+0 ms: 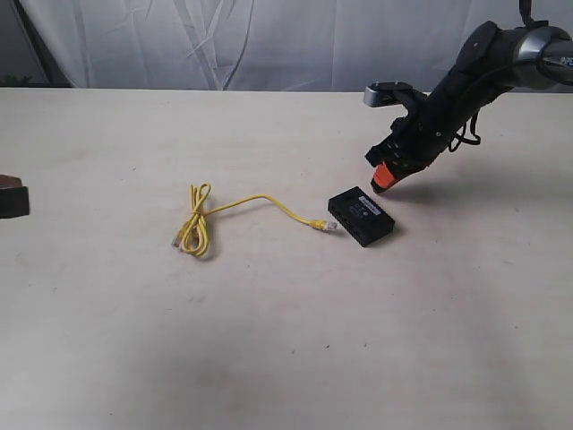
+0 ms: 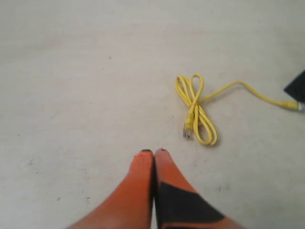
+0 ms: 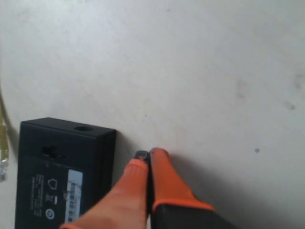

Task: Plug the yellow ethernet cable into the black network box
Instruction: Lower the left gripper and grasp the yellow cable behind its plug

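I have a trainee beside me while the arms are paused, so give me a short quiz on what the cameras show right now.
1. True or false: a plug of the yellow ethernet cable is seated in the black network box.
2. Pick one. The right gripper is: A) open around the box; B) shut and empty, close to the box; C) shut on the cable.
3. Fill the gap: the left gripper is ____ and holds nothing, with the cable's knotted bundle lying ahead of it on the table.

Key: 1 false, the nearer plug lies on the table just short of the box; 2 B; 3 shut.
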Robot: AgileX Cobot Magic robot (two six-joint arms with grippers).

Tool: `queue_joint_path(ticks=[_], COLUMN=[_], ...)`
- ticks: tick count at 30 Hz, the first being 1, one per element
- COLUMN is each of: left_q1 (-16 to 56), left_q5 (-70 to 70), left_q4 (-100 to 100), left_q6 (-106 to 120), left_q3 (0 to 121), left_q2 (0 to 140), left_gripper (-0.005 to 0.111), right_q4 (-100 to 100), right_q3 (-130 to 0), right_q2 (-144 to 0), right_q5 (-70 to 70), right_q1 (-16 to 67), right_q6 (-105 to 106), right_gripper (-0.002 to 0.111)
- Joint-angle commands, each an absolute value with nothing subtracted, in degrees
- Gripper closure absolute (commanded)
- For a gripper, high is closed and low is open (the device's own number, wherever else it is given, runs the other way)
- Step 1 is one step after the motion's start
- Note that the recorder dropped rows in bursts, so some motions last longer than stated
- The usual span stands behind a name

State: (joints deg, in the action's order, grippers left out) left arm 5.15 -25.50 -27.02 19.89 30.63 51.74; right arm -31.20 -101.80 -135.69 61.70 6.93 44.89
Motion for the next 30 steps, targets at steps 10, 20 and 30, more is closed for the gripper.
queue_joint_path(ticks=[10,20,30], left_q1=[11.0,21.9,27.3], left_q5=[-30.5,-29.2,-33.5], left_q4=[-39.5,-44.7,-47.5], left_q6=[46.8,56.0,72.7], left_q3=[45.7,59.2,67.1], left_q2=[77.1,97.0,106.5], left_gripper=[0.107,0.107,0.107], right_q4=[-31.6,-31.2,-31.6], right_q3=[-102.0,-102.0,-102.0], right_q2=[-135.5,-135.5,-135.5], right_q5=[59.8,61.2,61.5], right_q1=[6.8,6.8,6.8], right_q6=[43.5,43.5,43.5], right_gripper=[0.109,0.109,0.109])
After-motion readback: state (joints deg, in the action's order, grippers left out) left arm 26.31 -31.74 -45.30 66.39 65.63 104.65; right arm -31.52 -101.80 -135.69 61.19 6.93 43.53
